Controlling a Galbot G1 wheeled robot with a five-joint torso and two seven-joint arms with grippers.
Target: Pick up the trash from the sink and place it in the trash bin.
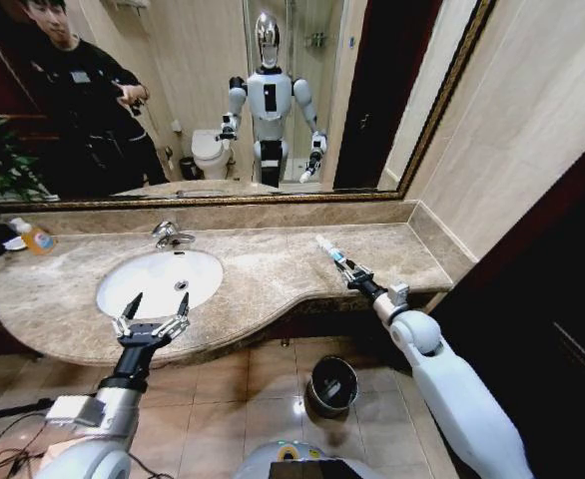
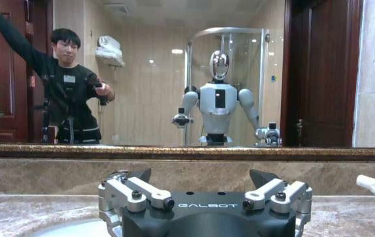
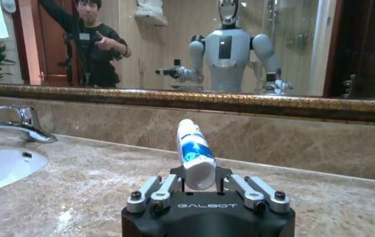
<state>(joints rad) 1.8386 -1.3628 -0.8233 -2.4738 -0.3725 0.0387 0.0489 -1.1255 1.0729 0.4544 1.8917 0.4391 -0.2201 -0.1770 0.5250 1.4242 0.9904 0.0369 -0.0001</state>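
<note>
One sink [image 1: 123, 284], one trash bin [image 1: 332, 386], one tube [image 1: 330, 250], two claws.

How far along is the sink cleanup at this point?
Partway. The right gripper is shut on a white tube with blue print, held above the counter, not yet over the trash bin on the floor. The left gripper hovers open at the sink's front rim. No trash is visible in the basin.

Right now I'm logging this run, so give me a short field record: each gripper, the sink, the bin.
left gripper: open, hovering at the sink's front edge
right gripper: shut on white tube with blue band, over the marble counter
sink: white basin, no trash visible inside
trash bin: on the floor below the counter, nothing seen inside
soap bottle: far left of the counter
</note>
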